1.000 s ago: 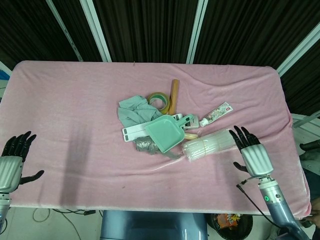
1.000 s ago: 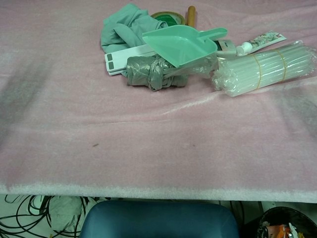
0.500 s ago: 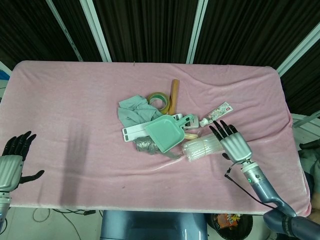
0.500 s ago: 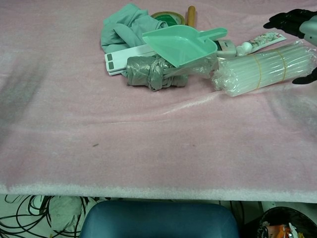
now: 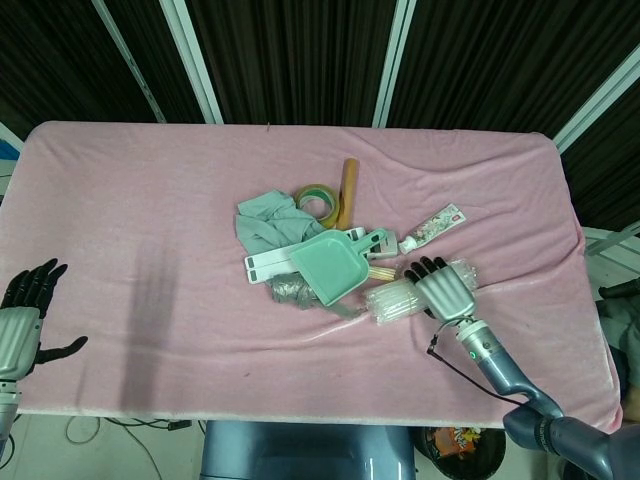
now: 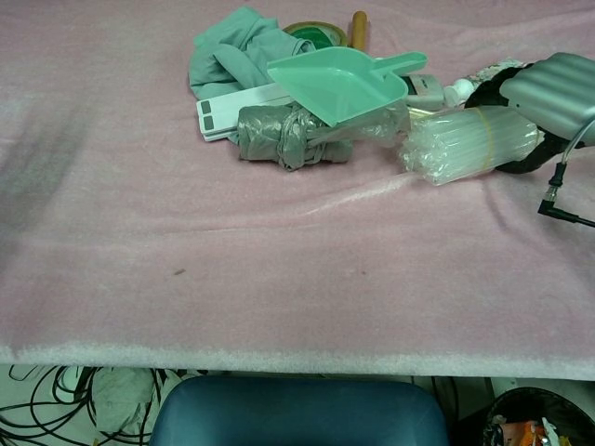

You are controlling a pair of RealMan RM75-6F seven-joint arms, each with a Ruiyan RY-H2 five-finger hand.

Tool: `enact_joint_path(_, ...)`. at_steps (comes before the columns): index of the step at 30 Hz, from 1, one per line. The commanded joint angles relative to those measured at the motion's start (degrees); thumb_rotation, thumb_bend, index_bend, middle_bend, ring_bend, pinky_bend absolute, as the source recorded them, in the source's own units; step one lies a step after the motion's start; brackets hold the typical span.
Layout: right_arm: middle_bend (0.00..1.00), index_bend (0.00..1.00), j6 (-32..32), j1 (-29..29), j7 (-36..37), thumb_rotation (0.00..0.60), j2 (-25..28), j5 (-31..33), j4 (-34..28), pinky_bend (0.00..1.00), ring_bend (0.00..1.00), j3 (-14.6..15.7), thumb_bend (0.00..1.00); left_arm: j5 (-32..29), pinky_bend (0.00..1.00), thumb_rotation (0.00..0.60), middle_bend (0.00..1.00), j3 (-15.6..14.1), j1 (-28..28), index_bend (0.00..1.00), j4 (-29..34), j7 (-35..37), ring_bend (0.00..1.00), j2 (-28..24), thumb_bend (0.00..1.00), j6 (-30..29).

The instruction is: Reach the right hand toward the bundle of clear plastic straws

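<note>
The bundle of clear plastic straws [image 5: 390,300] lies right of centre on the pink cloth, bound by rubber bands [image 6: 460,144]. My right hand [image 5: 445,292] lies over the bundle's right half, palm down, fingers spread across its far side and thumb on the near side [image 6: 558,93]. The straws rest on the cloth and the fingers do not close round them. My left hand [image 5: 20,320] hovers at the table's near left edge, fingers apart and empty; only the head view shows it.
Left of the straws is a pile: a green dustpan [image 5: 330,265], a grey rolled bag [image 6: 279,135], a white strip [image 5: 270,265], a teal cloth [image 5: 268,222], a tape roll [image 5: 318,198], a wooden handle [image 5: 348,185]. A toothpaste tube [image 5: 435,227] lies just beyond the hand.
My right hand has moved left from the table's right side onto the right end of the straw bundle. The left hand has barely shifted.
</note>
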State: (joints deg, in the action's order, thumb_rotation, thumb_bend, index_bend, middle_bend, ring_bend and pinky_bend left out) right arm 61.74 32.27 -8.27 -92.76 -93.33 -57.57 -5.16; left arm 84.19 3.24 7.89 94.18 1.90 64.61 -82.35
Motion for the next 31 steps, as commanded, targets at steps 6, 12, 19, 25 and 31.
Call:
enact_joint_path(6,0.6,0.72,6.16,-0.8,3.14,0.6,2.0,0.0,-3.76,0.63,0.54,-1.34,0.44,0.49,0.0,0.6,0.0,-0.14,-0.06,0.0,0.13,0.69,0.0,-0.17,0.0,-0.2)
enact_joint_path(12,0.59,0.72,11.75,-3.86,4.88,0.6,7.14,3.47,-14.58,0.63,0.54,-4.48,0.44,0.74,0.0,0.6,0.0,-0.26,-0.15,0.0,0.09,0.93,0.0,-0.21,0.0,-0.35)
enact_joint_path(19,0.59,0.72,18.46,-9.67,5.1,0.6,13.94,3.14,-29.56,0.63,0.54,-2.58,0.44,1.23,0.0,0.6,0.0,-0.5,-0.29,0.0,0.27,0.75,0.0,-0.23,0.0,-0.65)
enact_joint_path(25,0.58,0.72,22.45,-14.01,5.12,0.6,17.35,1.86,-39.7,0.63,0.54,0.45,0.44,1.68,0.0,0.6,0.0,-0.69,-0.48,0.0,0.22,0.53,0.0,-0.1,0.0,-1.06)
enact_joint_path(31,0.58,0.72,24.88,-16.0,5.57,0.6,17.36,-0.34,-40.25,0.63,0.54,1.94,0.44,1.9,0.0,0.6,0.0,-0.79,-0.59,0.0,0.16,0.5,0.0,-0.1,0.0,-1.26)
